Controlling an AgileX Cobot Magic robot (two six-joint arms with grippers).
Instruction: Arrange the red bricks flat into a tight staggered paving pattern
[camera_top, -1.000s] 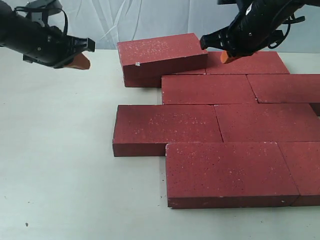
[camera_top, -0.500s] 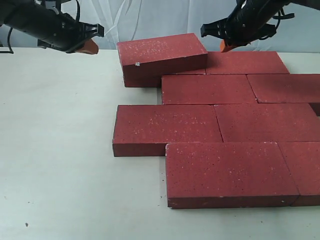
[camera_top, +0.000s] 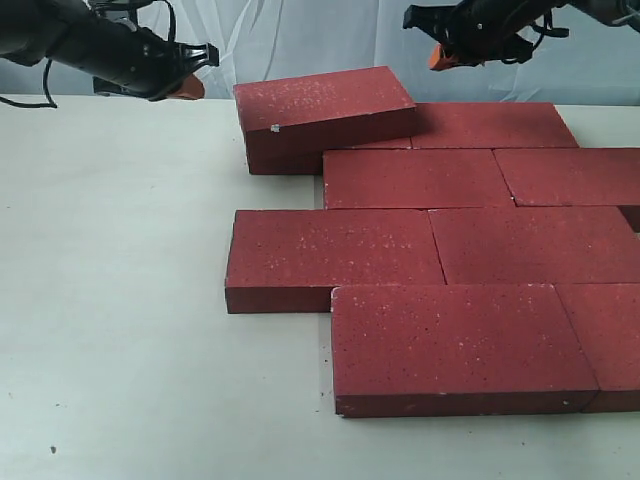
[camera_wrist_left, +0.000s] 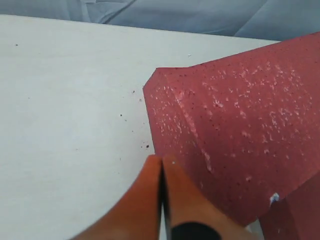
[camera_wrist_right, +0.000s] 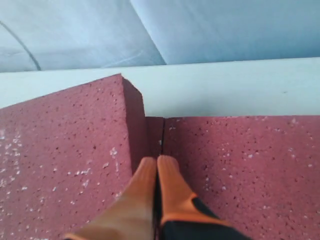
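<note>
Exterior view: skewed brick lying on top of flat red bricks. Left gripper, fingers pressed together, empty. Right gripper likewise, above the bricks.

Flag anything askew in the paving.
The back-left brick lies skewed on top of another brick, a whole layer up. It also has a small white chip on a front corner.

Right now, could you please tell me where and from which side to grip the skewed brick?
The skewed brick is probably best pressed between both closed grippers, one at its left end and one at its right end in the exterior view. Open table surrounds its left end, while its right end stands clear above the neighbouring bricks.
</note>
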